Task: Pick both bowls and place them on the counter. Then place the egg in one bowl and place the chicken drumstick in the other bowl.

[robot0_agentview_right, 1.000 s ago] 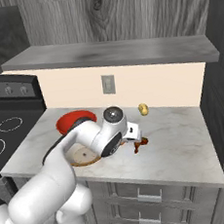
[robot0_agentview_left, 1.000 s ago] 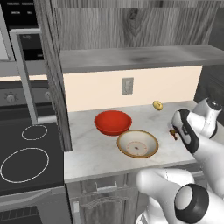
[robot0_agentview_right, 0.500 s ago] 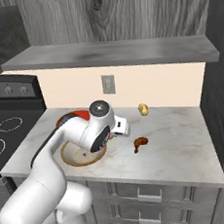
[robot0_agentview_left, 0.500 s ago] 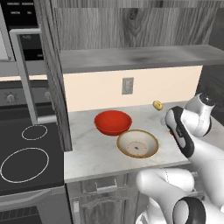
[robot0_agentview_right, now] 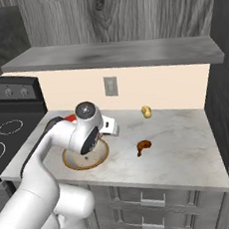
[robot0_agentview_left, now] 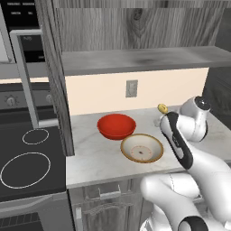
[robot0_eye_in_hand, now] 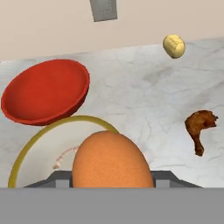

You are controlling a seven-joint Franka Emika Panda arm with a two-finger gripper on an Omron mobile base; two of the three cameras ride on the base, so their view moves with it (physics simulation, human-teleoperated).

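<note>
The jaws were closed on the egg (robot0_eye_in_hand: 113, 160), which sat large and orange-tan at the bottom of the hand view, between the finger tips, so the gripper (robot0_eye_in_hand: 113, 180) held it above the right side of the beige bowl (robot0_eye_in_hand: 39, 153). That bowl, cream inside with a brownish-yellow rim, stood on the counter (robot0_eye_in_hand: 144, 100), and the red bowl (robot0_eye_in_hand: 46, 91) stood just behind it toward the wall, the two rims close together or touching. In the left base view the red bowl (robot0_agentview_left: 116, 126) lay nearer the wall and the beige bowl (robot0_agentview_left: 141, 148) nearer the front edge of the counter (robot0_agentview_left: 90, 153), both upright and with nothing inside. The chicken drumstick (robot0_eye_in_hand: 199, 126) lay flat on the marbled slab off to the right of the bowls, well apart from them; in the right base view the drumstick (robot0_agentview_right: 144, 146) was on open counter (robot0_agentview_right: 184, 144) to the right of the beige bowl (robot0_agentview_right: 86, 158), whose rim showed below the arm's wrist. A small yellow lumpy item (robot0_agentview_right: 147, 111) sat near the back wall, beyond the drumstick, and a grey wall outlet (robot0_agentview_right: 110, 86) was set in the cream wall above the bowls. A grey wood-grain shelf (robot0_agentview_right: 115, 56) ran over the counter, and the black stovetop (robot0_agentview_left: 27, 162) lay to the left.
</note>
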